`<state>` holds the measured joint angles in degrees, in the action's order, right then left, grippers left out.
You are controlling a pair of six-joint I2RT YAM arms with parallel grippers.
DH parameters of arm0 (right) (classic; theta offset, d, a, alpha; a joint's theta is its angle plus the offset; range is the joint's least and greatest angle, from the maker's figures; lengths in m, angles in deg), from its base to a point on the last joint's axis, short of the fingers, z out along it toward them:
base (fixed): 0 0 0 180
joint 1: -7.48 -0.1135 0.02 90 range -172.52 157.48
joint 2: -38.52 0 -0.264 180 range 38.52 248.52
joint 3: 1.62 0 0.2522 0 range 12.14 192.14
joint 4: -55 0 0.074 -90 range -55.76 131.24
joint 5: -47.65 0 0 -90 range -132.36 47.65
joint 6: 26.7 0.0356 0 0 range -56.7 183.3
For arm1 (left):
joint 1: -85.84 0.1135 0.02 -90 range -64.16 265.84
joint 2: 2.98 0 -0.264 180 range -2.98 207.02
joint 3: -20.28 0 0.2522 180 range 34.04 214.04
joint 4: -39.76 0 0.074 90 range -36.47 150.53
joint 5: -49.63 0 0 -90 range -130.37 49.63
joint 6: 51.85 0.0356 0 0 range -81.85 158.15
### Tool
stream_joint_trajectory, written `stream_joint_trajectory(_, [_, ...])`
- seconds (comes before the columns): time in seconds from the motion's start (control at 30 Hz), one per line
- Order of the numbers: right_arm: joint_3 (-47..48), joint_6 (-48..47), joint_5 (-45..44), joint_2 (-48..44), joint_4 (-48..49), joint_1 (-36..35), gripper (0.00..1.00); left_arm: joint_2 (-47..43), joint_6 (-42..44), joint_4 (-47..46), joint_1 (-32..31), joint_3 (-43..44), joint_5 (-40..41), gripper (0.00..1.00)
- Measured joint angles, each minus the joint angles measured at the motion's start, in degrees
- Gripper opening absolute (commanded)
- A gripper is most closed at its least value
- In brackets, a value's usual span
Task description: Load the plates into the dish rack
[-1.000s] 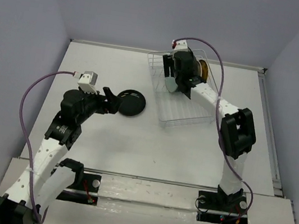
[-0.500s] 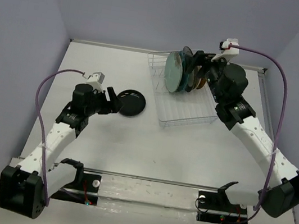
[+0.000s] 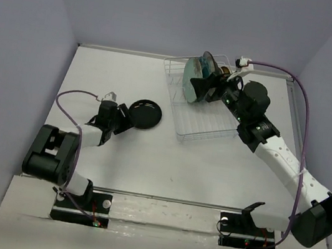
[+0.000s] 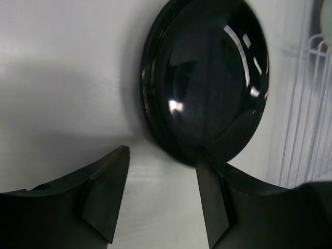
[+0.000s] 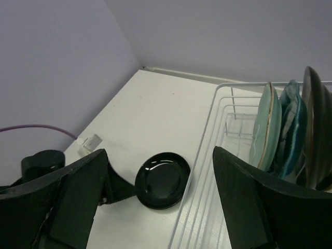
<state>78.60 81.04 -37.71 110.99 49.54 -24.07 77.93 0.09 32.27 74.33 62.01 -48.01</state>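
**Black plate** [image 3: 144, 114]: small, round, glossy. It lies flat on the white table [image 3: 166, 162], just left of the dish rack [image 3: 207, 121] and not touching it.

**Dish rack:** white wire tray, set askew at the table's far right. Plates stand on edge at its far end:
- Pale green plate [image 5: 266, 127], foremost.
- Teal plate [image 5: 290, 129], behind it.
- Dark-rimmed plate [image 5: 313, 119], the last one clearly seen; any further plates cannot be told apart.

**Left gripper** [image 4: 162, 153]: down at table level at the black plate's near-left rim. The jaws are partly open and clamp nothing. One fingertip [image 4: 210, 181] is at the rim, the other is over bare table.

**Left arm** [image 3: 89, 132]: folded low, with the forearm running close above the table toward the plate.

**Right gripper** [image 5: 160, 151]: jaws wide and empty, held above the rack's far end close to the standing plates.

**Right arm** [image 3: 280, 158]: stretched long, with the elbow out at the table's right edge and the forearm slanting up-left to the rack.
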Motion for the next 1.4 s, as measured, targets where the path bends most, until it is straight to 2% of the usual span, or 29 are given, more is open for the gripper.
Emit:
stream_joint_trajectory(0.07, [-0.3,0.8,1.8,-0.2,0.8,0.0,0.87,4.8,-0.7,-4.0,0.0,2.5,1.5,0.58])
stream_joint_trajectory(0.1, [-0.6,1.2,2.3,-0.4,1.1,0.0,0.87,6.3,-0.9,-5.0,0.0,3.5,2.0,0.38])
stream_joint_trajectory(0.13, [-0.7,1.5,2.7,-0.5,1.2,0.0,0.87,7.4,-1.0,-5.6,0.0,4.2,2.5,0.27])
stream_joint_trajectory(0.2, [-0.9,1.9,3.6,-0.7,1.6,0.0,0.87,10.4,-0.9,-6.6,0.0,5.9,3.4,0.08])
stream_joint_trajectory(0.23, [-0.9,2.1,3.9,-0.7,1.7,0.0,0.87,11.7,-1.1,-7.2,0.0,6.4,3.5,0.06])
stream_joint_trajectory(0.4, [-0.9,3.0,6.0,-0.7,2.6,0.0,0.87,13.0,-1.7,-9.9,0.0,7.8,4.3,0.06])
stream_joint_trajectory(0.53, [-0.9,3.4,8.2,-0.2,2.7,0.0,0.87,10.0,-2.6,-11.2,-0.1,4.4,6.5,0.06])
stream_joint_trajectory(0.67, [1.4,3.3,12.2,3.4,1.7,0.0,0.89,-3.7,-3.2,-11.3,-0.1,-5.5,8.5,0.06])
stream_joint_trajectory(0.77, [5.5,2.1,16.2,8.6,-0.7,0.0,0.95,-14.6,-3.7,-10.2,-0.1,-9.5,8.6,0.06])
stream_joint_trajectory(0.9, [11.4,-1.2,20.3,16.4,-5.7,0.0,1.0,-28.3,-3.9,-6.7,-0.1,-10.3,8.3,0.06])
stream_joint_trajectory(1.03, [14.8,-4.5,22.6,22.9,-11.5,0.0,1.0,-36.1,-3.5,-3.5,-0.1,-9.8,7.0,0.06])
stream_joint_trajectory(1.2, [17.5,-6.7,26.1,28.6,-16.2,-0.2,1.0,-39.4,-3.3,-0.1,-0.1,-9.2,4.3,0.06])
stream_joint_trajectory(1.37, [19.8,-6.9,30.6,32.0,-18.5,-1.2,1.0,-38.8,-2.9,0.9,-0.1,-8.2,0.6,0.06])
stream_joint_trajectory(1.4, [20.8,-6.7,31.4,33.0,-18.5,-1.7,0.97,-38.7,-2.9,0.8,-0.1,-8.0,0.0,0.06])
